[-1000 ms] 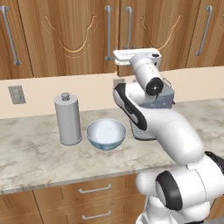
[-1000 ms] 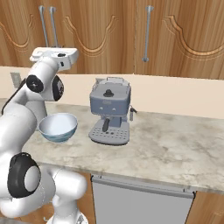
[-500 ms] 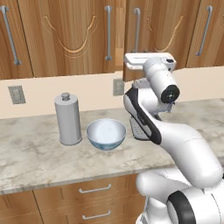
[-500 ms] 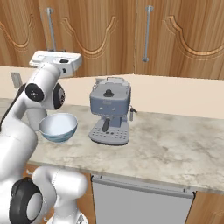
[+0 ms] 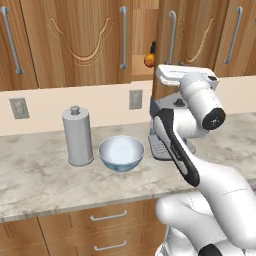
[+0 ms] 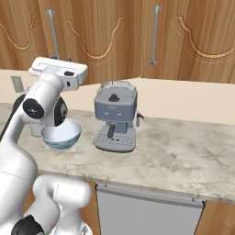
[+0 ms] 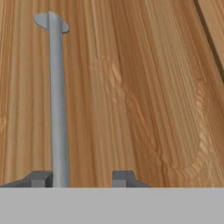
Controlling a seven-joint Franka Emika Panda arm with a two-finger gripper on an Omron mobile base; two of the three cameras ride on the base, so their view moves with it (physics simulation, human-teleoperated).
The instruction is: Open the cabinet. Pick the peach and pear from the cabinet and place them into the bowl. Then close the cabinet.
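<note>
Brown wood with carved curves made up the cabinet (image 5: pixel 100 45); its right door (image 5: pixel 175 40) stood ajar, showing the reddish-orange peach (image 5: pixel 149 60) inside. The tool (image 7: pixel 78 178) was spread, apparently loose beside the silver handle (image 7: pixel 57 109). The pale bowl (image 5: pixel 121 153) sat on the counter (image 5: pixel 45 180).

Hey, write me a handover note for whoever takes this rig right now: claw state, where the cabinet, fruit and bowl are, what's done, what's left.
Claw: open, with the right door's handle between its fingertips, not clamped.
Cabinet: right door swung partly open, left door shut.
Peach: inside, seen through the gap. I cannot tell where the pear is.
Bowl: on the counter, empty.
Done: door partly opened.
Left: open wider, move both fruits into the bowl, close the cabinet.
</note>
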